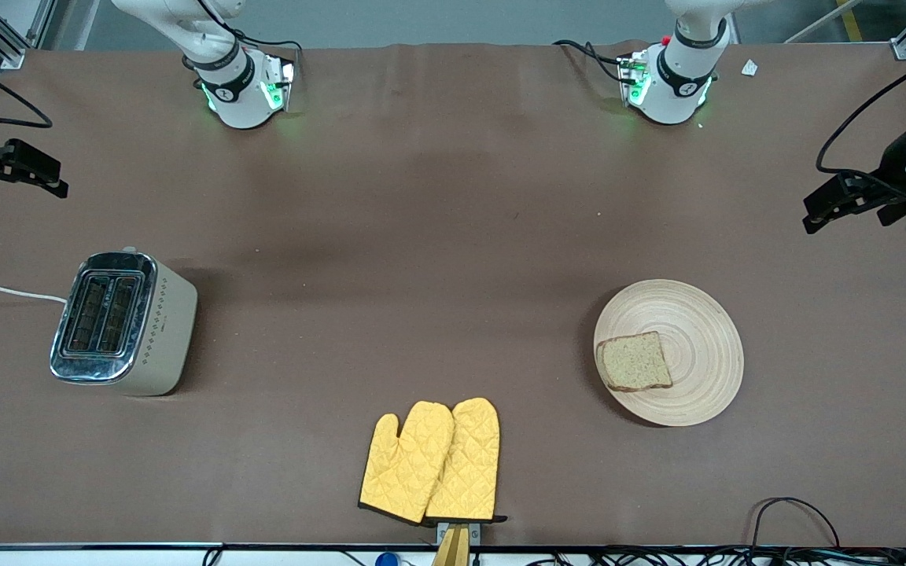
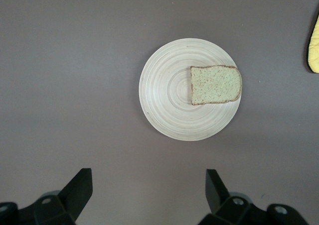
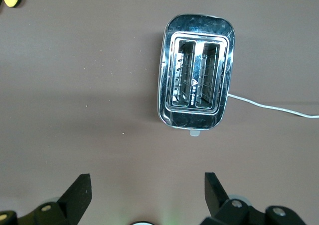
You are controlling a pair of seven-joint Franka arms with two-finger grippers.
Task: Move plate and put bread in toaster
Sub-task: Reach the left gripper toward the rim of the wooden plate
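Note:
A round, light wooden plate [image 1: 701,326] lies toward the left arm's end of the table, with a slice of brown speckled bread [image 1: 634,362] on its edge. The left wrist view shows the plate [image 2: 164,103] and the bread [image 2: 215,84] from above. A cream toaster [image 1: 124,322] with a chrome top stands toward the right arm's end, and both slots of the toaster [image 3: 197,75] are empty. My left gripper [image 1: 819,212] [image 2: 149,177] hangs open, high over the table edge by the plate. Over the edge by the toaster, my right gripper [image 1: 48,177] [image 3: 148,180] is also open and empty.
A pair of yellow quilted oven mitts [image 1: 431,460] lies at the table edge nearest the front camera, between toaster and plate. The toaster's white cord [image 1: 5,292] runs off the right arm's end of the table. Cables [image 1: 795,511] loop at the near edge by the plate.

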